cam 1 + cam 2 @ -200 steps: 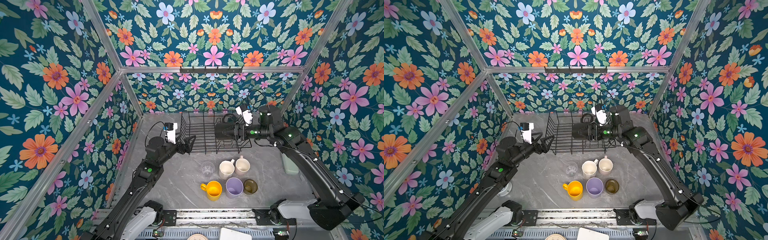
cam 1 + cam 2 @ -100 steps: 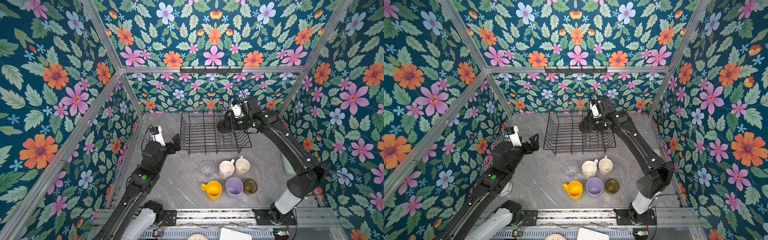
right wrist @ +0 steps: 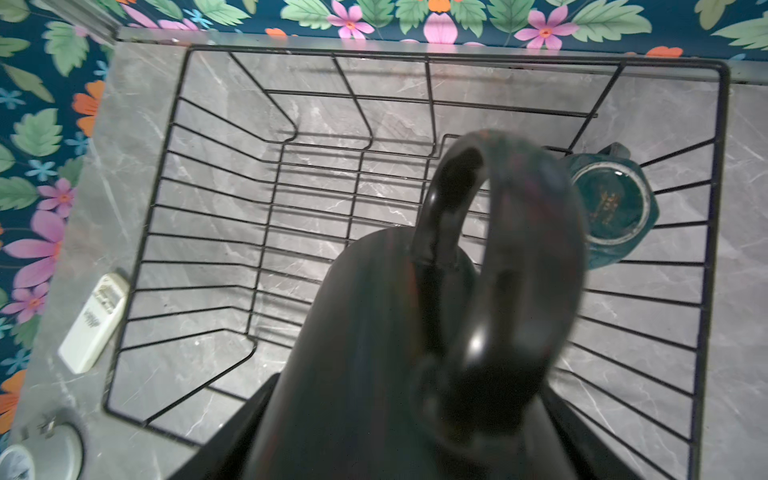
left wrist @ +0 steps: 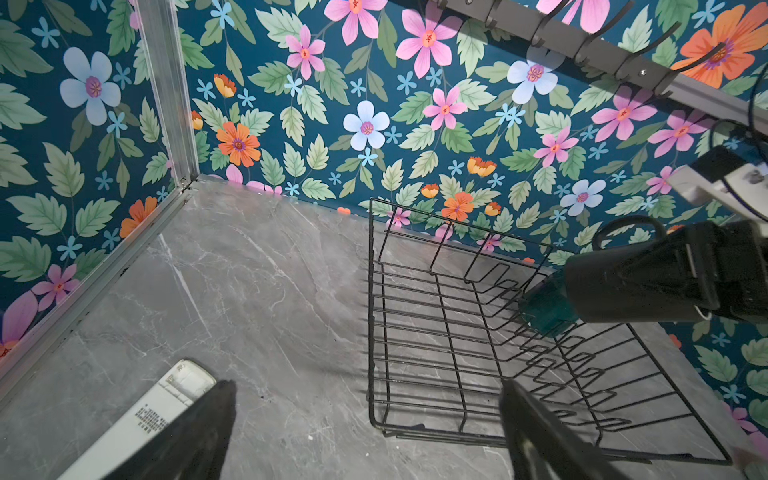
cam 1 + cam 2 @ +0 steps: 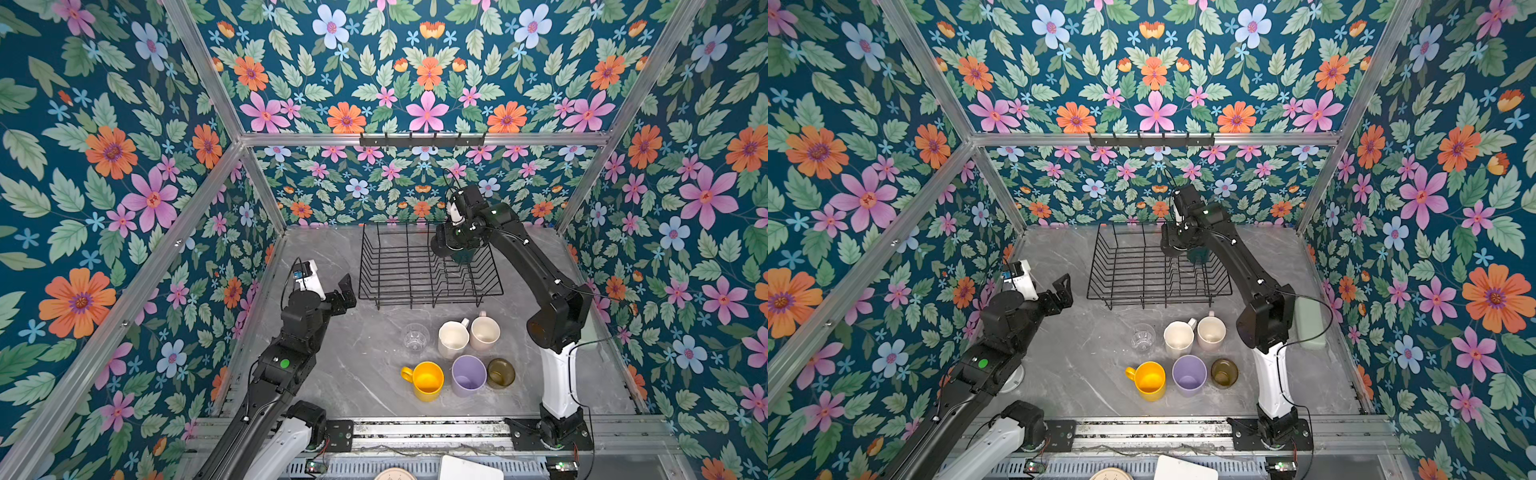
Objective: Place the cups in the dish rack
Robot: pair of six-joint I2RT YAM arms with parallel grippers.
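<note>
The black wire dish rack stands at the back of the table. A dark green mug sits bottom-up in its far right corner. My right gripper is shut on a black mug, hanging over the rack beside the green one. My left gripper stands open and empty, left of the rack. In front stand a clear glass, white mug, pink mug, yellow mug, lavender tumbler and amber glass.
A white remote-like device lies on the table left of the rack. A round grey object sits by the left wall. A pale green block lies at the right wall. A hook rail runs along the back wall.
My right arm has carried the black mug back and down over the rack's far right corner. My left arm has drawn away from the rack to the left, still open.
</note>
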